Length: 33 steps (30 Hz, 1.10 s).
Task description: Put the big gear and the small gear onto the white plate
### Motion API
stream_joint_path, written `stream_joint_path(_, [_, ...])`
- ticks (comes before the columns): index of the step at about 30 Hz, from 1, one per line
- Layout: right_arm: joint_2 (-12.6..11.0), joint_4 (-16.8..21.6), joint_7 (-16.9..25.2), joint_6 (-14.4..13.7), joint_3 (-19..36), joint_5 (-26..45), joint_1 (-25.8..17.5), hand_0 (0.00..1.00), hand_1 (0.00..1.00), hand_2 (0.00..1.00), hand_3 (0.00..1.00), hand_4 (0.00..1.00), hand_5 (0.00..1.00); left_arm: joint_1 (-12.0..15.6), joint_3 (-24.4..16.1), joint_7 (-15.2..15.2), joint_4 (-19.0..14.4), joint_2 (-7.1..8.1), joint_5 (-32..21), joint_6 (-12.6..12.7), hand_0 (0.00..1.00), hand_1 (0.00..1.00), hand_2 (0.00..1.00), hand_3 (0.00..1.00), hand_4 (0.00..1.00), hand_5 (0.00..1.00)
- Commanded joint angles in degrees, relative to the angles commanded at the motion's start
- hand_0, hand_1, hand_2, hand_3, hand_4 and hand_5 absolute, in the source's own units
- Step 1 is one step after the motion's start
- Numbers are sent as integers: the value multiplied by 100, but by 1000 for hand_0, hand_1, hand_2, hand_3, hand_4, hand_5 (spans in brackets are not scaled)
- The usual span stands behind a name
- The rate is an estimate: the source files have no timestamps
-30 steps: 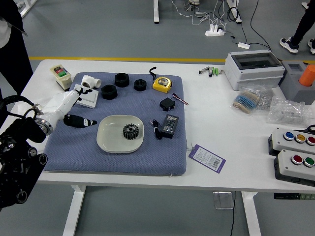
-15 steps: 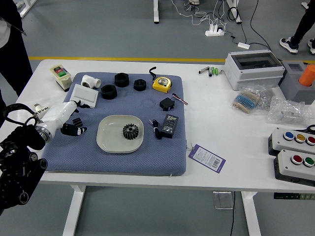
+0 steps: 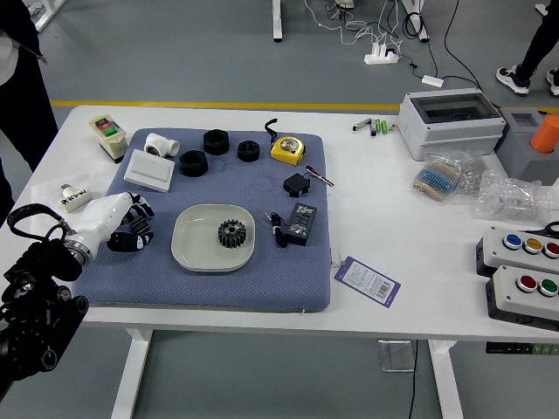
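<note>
At the left of the mat, my left hand (image 3: 134,225) has its fingers curled around a dark ribbed gear, mostly hidden by the fingers and thumb. A black toothed gear (image 3: 231,233) lies in the white plate (image 3: 188,249), right of the plate's middle. The hand is to the left of the plate and apart from it. The gear in the plate is the bigger of the two. My right hand is out of view.
Behind the plate are black rings (image 3: 194,163), a white box (image 3: 149,170), a white pipe fitting (image 3: 162,145) and a yellow tape measure (image 3: 288,149). A black adapter (image 3: 301,223) is right of the plate. Someone in dark clothes stands at the far left.
My left hand has drawn back from the white box, toward the lower left, and its fingers have gone from spread to curled around the dark gear. The gear in the plate has not moved.
</note>
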Motion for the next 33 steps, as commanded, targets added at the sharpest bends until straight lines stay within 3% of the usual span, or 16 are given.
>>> stream_joint_path(2, [-3,4,1,-2,-14,3,-1,688,711,747,566,793,643,5,-14,-19,37,-7,0,69,414,506,551,557,675,56])
stream_joint_path(3, [-3,6,2,-3,-18,4,-2,688,711,747,565,793,645,7,-17,-24,46,-9,0,87,343,475,516,545,555,79])
stream_joint_path(8, [0,4,1,-4,-34,16,-8,688,711,747,565,793,645,39,-55,-20,138,-1,0,175,343,475,516,545,555,79])
stream_joint_path(9, [0,3,0,-5,-33,16,-7,688,712,747,566,793,645,43,-61,-19,151,3,0,181,275,330,388,475,319,2])
stream_joint_path(14, [3,1,-3,-6,-19,21,-4,688,712,747,566,793,645,58,-76,1,179,27,0,173,275,330,388,475,319,2])
stream_joint_path(15, [3,1,-3,-5,-17,22,-3,688,712,747,566,793,645,60,-75,10,181,32,0,167,209,224,272,425,247,2])
stream_joint_path(33, [-15,-2,8,-7,58,15,33,688,711,747,565,793,645,37,-54,86,244,55,0,87,181,162,230,409,186,2])
